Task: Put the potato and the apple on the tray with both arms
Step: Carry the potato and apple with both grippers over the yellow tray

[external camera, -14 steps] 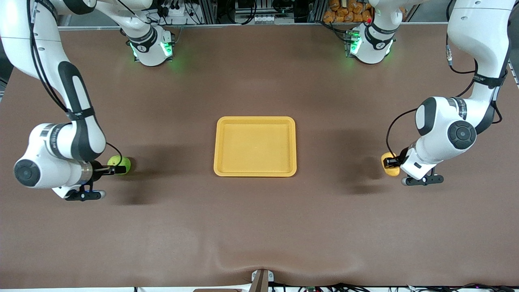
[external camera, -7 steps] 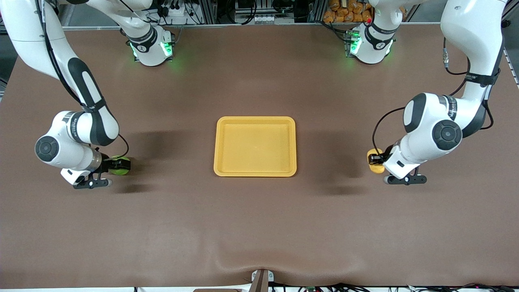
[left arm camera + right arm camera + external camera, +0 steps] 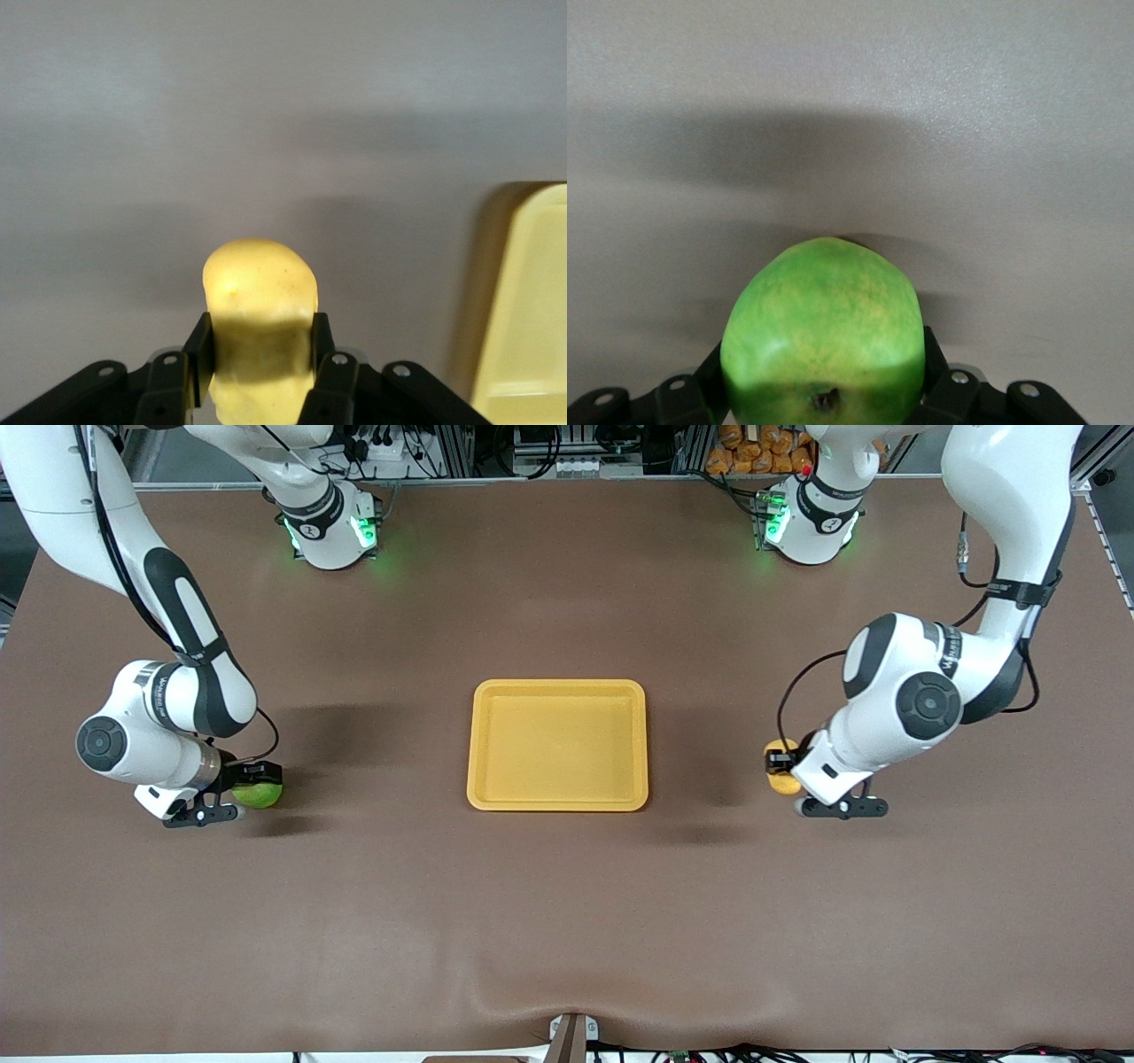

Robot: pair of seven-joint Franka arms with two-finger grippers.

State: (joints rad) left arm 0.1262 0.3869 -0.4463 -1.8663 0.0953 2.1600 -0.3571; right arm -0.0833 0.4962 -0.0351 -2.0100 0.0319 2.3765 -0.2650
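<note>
Right gripper (image 3: 252, 781): closed on the apple (image 3: 258, 793). In the right wrist view the apple (image 3: 824, 341) sits squarely between the two black fingers (image 3: 713, 381), one pressing on each flank, its stem dimple turned toward the camera and most of its body projecting past the fingertips. It is low over the brown table (image 3: 567, 921), toward the right arm's end; whether it touches the surface cannot be told.

Left gripper (image 3: 780, 763): closed on the potato (image 3: 781, 778). In the left wrist view the potato (image 3: 260, 332) stands lengthwise between the fingers (image 3: 200, 350), gripped at its sides about halfway along, with its blunt end reaching out past the tips. It is held clear above the table, over the stretch between the tray (image 3: 558, 802) and the left arm's end, with its shadow lying apart on the surface toward the tray.

Tray: at the middle of the table, flat, nothing in it. One rim and rounded corner (image 3: 523, 301) show at the edge of the left wrist view, apart from the potato. The apple is well apart from the tray's edge on the right arm's side; the potato is the closer of the two to the tray.
</note>
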